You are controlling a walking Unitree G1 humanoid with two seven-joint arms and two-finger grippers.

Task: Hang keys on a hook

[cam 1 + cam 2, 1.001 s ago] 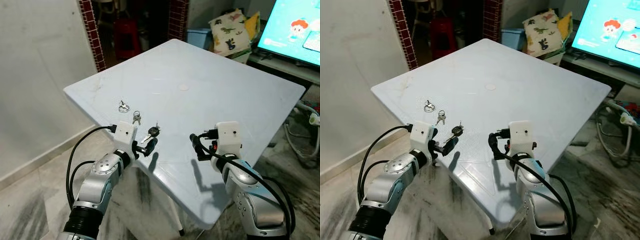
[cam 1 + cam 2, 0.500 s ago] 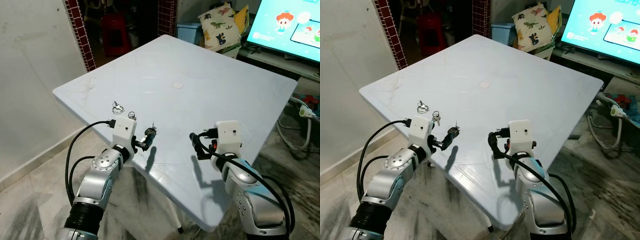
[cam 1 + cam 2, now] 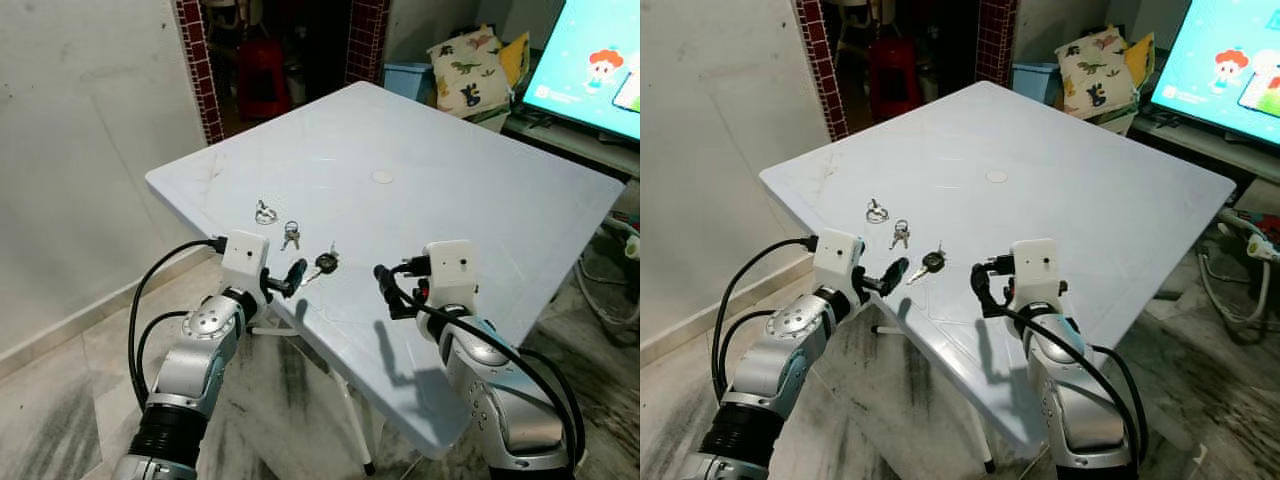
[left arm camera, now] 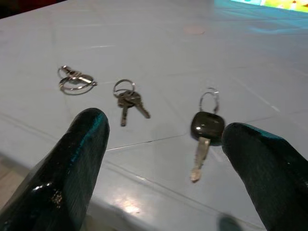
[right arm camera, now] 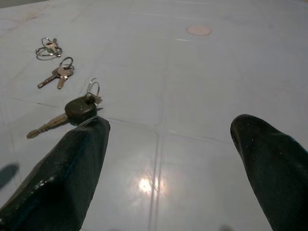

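Three key items lie in a row near the left corner of the pale blue table [image 3: 480,180]: a loose ring with a clip [image 3: 265,211], a ring of small keys [image 3: 291,234] and a black-headed key [image 3: 325,263]. My left gripper [image 3: 290,278] is open at the table's edge, its fingertips just short of the black-headed key [image 4: 207,127], holding nothing. My right gripper [image 3: 385,290] is open over the table to the right of that key [image 5: 79,109], also holding nothing. The small keys [image 4: 127,98] and the ring [image 4: 74,81] lie beyond the left fingers [image 4: 72,168].
A lit TV screen [image 3: 600,70] stands at the back right, with a dinosaur cushion [image 3: 468,70] and a blue bin [image 3: 408,78] behind the table. A white wall [image 3: 90,150] is on the left. Cables [image 3: 1250,250] lie on the marble floor at the right.
The head view has swung, so the whole scene has shifted. The keys lie as before. The left gripper's tips now stand a little farther from the black-headed key.
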